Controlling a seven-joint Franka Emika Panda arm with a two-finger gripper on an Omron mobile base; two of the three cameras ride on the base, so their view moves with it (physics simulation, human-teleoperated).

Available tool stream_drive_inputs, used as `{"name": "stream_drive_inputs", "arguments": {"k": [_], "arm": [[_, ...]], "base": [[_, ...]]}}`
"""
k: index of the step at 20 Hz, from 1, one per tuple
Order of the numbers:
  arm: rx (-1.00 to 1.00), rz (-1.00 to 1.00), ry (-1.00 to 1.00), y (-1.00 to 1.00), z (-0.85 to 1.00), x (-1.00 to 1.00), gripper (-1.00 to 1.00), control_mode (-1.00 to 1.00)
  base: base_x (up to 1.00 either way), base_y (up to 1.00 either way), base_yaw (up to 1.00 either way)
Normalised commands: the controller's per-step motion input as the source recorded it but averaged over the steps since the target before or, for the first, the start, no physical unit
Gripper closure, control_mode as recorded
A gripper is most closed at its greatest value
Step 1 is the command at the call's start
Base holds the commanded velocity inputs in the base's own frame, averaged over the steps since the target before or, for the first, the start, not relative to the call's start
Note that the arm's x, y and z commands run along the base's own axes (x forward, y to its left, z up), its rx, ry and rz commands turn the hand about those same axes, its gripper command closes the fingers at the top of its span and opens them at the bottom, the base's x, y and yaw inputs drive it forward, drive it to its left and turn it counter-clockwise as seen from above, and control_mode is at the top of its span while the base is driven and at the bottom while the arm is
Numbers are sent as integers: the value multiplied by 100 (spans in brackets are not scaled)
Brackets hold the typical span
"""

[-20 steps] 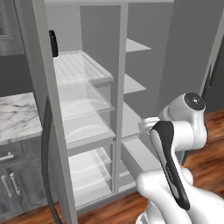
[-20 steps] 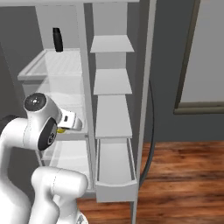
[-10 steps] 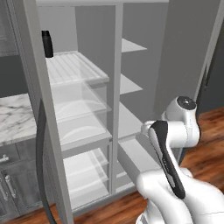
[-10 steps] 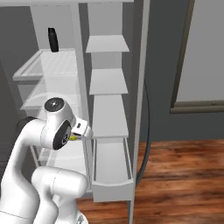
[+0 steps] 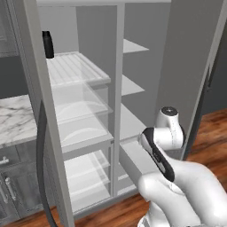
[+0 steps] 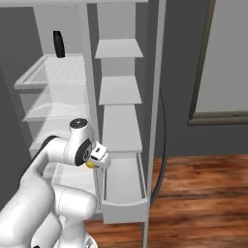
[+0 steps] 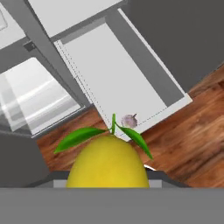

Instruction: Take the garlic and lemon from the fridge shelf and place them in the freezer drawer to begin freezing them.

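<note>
Robot gripper [image 6: 96,161] grasps the lemon [image 7: 107,162] just left of the open freezer drawer [image 6: 124,181], prob. to drop it in w/ the garlic [image 7: 129,120] already lying at drawer's near end.

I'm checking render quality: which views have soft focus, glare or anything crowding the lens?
Hand view: the lemon looms huge and soft-edged near the lens, the freezer drawer flatly lit. Left base view: the ribbed fridge shelf is pale, the ribs faint. Right base view: even light, no glare.

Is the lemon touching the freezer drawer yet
Apart. In the hand view the lemon sits up at the gripper, well above the open drawer, with floor showing between them.
</note>
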Motion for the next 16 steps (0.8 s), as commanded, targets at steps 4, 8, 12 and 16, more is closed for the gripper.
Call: {"name": "stream_drive_inputs", "arguments": {"k": [4,8,12,16], "arm": [[2,-7,14,-19,-77,8,100,-100],[10,-4,10,-36,-51,7,100,-100],[0,0,1,-4,-60,0,100,-100],[0,0,2,0,-89,0,100,-100]], "base": [[0,0,0],[0,0,0],[0,0,0],[0,0,0]]}}
